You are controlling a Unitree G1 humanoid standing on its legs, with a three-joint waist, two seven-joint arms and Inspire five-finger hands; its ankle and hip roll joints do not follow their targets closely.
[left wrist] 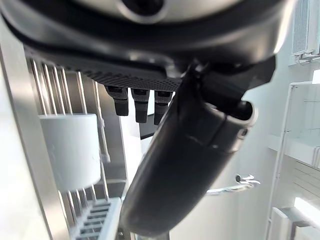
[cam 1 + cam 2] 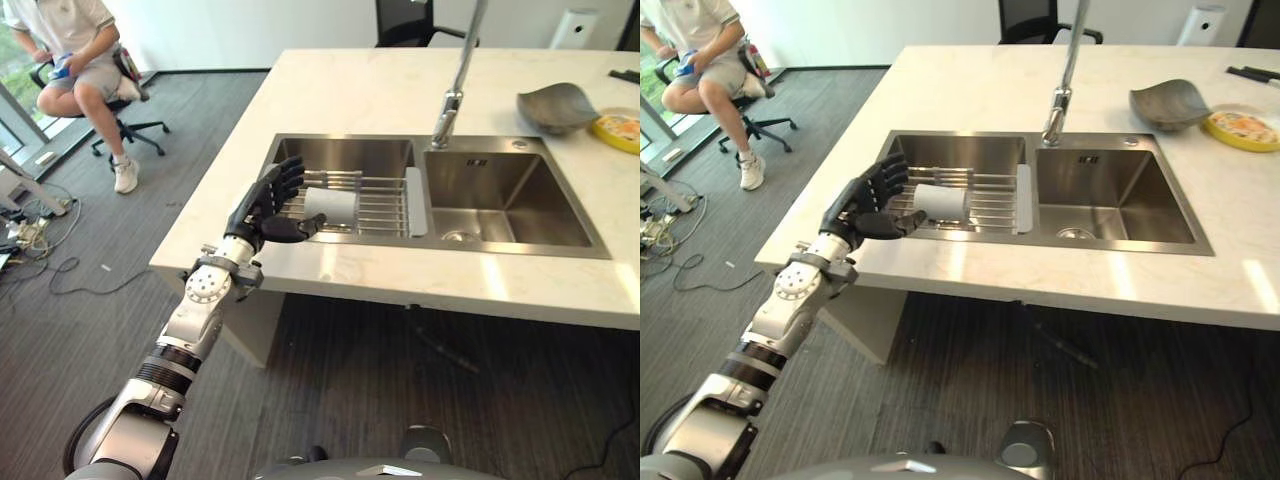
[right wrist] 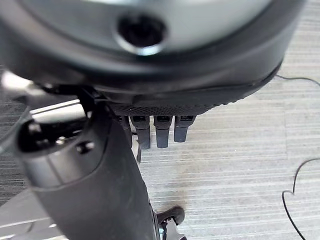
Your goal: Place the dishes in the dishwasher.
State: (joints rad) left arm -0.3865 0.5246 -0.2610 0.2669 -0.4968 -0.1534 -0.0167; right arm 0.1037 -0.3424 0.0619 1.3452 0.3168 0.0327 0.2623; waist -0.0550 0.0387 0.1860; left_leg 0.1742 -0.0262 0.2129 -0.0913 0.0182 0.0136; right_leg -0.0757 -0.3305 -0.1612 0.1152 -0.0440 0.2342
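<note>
Left hand (image 2: 262,206) at the left end of the sink (image 2: 520,235), over the left basin; fingers relaxed and spread, thumb out, holding nothing. White cup (image 2: 329,206) lies on its side on the wire rack (image 2: 382,210) across that basin, just beside the thumb; contact cannot be told. Faucet (image 2: 450,100) stands behind the divider between the basins. Grey bowl (image 2: 556,106) and yellow plate (image 2: 620,130) sit near the counter's (image 2: 350,95) far right corner, well apart from the hand; plate cut off at the edge. Person on a chair beyond the counter's left edge. Right hand (image 3: 100,170) over grey floor, fingers straight, empty.
</note>
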